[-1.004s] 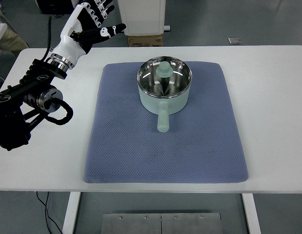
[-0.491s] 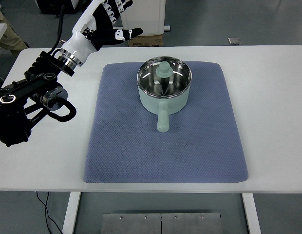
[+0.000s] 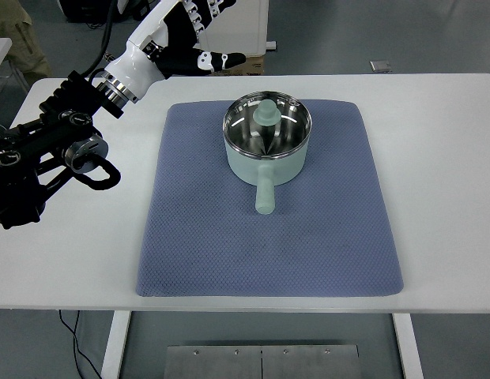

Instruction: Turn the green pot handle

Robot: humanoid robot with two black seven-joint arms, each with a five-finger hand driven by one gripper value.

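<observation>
We've got one pot (image 3: 267, 147) sitting toward 12 o'clock on one mat (image 3: 269, 237), its handle (image 3: 265, 192) pointing at 6 (lots of bare mat all around it). Our left hand (image 3: 186, 35) is raised beyond the table's (image 3: 442, 158) far edge at 11 o'clock, fingers spread, holding nothing.

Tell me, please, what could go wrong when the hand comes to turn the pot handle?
The lid only rests on the green pot, so a hard turn may shift it. The pot stands on a soft blue mat, which may bunch. The left hand, open, may bump the pot's rim coming in.
</observation>
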